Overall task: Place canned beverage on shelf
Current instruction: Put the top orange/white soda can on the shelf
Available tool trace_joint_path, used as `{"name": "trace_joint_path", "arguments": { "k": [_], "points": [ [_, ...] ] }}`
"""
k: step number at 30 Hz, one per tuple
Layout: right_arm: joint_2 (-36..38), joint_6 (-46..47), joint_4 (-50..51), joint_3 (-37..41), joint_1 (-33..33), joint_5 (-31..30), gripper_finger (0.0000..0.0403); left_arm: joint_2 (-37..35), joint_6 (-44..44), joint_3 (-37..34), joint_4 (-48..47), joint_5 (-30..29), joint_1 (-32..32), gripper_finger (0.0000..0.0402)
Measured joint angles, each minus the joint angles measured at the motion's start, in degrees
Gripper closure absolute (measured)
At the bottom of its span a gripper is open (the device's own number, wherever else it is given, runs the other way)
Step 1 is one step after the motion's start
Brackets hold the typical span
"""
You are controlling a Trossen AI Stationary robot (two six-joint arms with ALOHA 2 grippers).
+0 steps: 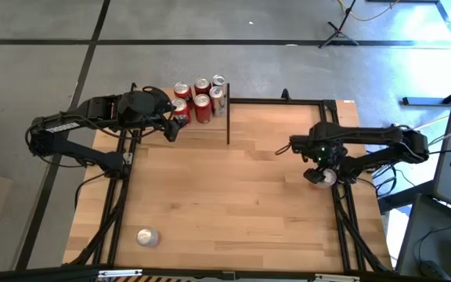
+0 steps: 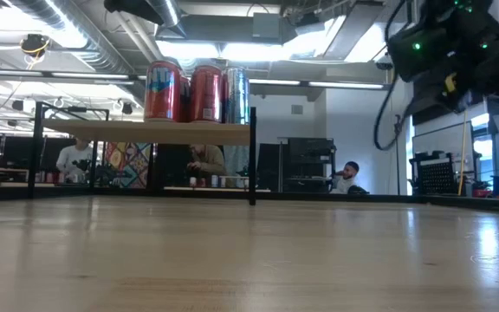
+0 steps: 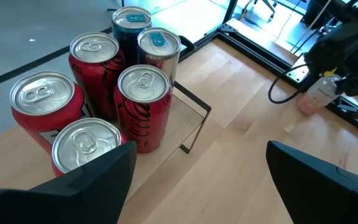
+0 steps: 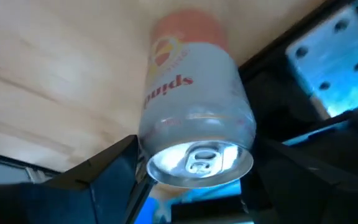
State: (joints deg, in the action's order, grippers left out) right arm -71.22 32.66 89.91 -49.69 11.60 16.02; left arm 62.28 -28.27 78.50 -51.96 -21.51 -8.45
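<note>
The shelf [image 1: 210,129] [image 2: 145,131] stands at the table's far left, a light-wood board on thin black posts. Several cans stand upright on it: red ones [image 3: 143,106] and silver and blue ones [image 3: 159,50]. My left gripper [image 1: 174,129] [image 3: 201,152] is open over the shelf's near part. One finger is right beside a red can [image 3: 86,146], and I cannot tell whether it touches. My right gripper [image 1: 319,174] [image 4: 194,149] is above the table's right edge. It is shut on a white-and-pink can [image 4: 191,93] [image 3: 319,93]. My right gripper pinches the white-and-pink can between its two fingers [image 4: 114,168], one on each side of the can's wall near its top end [image 4: 197,134]. The can lies along the fingers, its lid toward the wrist camera and its pink end away. It is lifted clear of the table.
A silver can [image 1: 147,236] stands upright near the table's near left corner. The shelf's black post [image 1: 228,117] stands at its right end. Black frame rails [image 1: 343,211] run along the table's edges. People sit in the room beyond [image 2: 202,160].
</note>
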Motion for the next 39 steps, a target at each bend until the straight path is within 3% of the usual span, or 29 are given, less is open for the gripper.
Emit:
{"name": "trace_joint_path", "arguments": {
  "k": [15, 26, 39],
  "points": [
    [0.0, -1.3, 0.2, 1.6, 0.0, 1.6, 0.0101, 0.0, 1.9, 0.0, 0.3, -0.1, 0.0, 0.0055],
    [0.0, -3.0, 0.7, 1.4, 0.0, 1.6, 0.0195, 0.0, 1.9, 0.0, 0.3, -0.1, 0.0, 0.0055],
    [0.0, -4.0, -3.7, -3.4, 0.0, -2.3, 0.019, 0.0, 2.0, 0.0, 0.3, -0.1, 0.0, 0.0055]
  ]
}}
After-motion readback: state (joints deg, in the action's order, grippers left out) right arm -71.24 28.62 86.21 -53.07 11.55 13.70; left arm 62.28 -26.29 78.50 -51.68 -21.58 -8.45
